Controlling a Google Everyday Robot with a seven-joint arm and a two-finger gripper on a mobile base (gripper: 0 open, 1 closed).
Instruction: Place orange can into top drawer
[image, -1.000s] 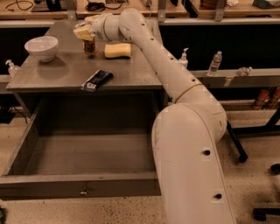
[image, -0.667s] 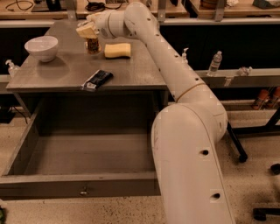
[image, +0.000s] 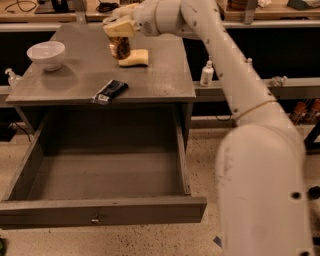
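The orange can (image: 120, 48) is upright under my gripper (image: 119, 29), which is shut on its top at the back of the grey table (image: 155, 82). The can is just left of a yellow sponge (image: 135, 58); whether it touches the tabletop I cannot tell. The top drawer (image: 100, 210) is pulled wide open below the table's front edge. Its inside (image: 107, 175) holds nothing, and a small metal pull sits at front centre. My white arm (image: 225, 60) reaches in from the right.
A white bowl (image: 46, 53) stands at the table's left. A black packet (image: 111, 91) lies near the table's front edge. A small white bottle (image: 207, 74) stands on a ledge to the right of the table.
My gripper has moved to the right with the orange can, which is now closer to the yellow sponge. The drawer, bowl and black packet have not moved.
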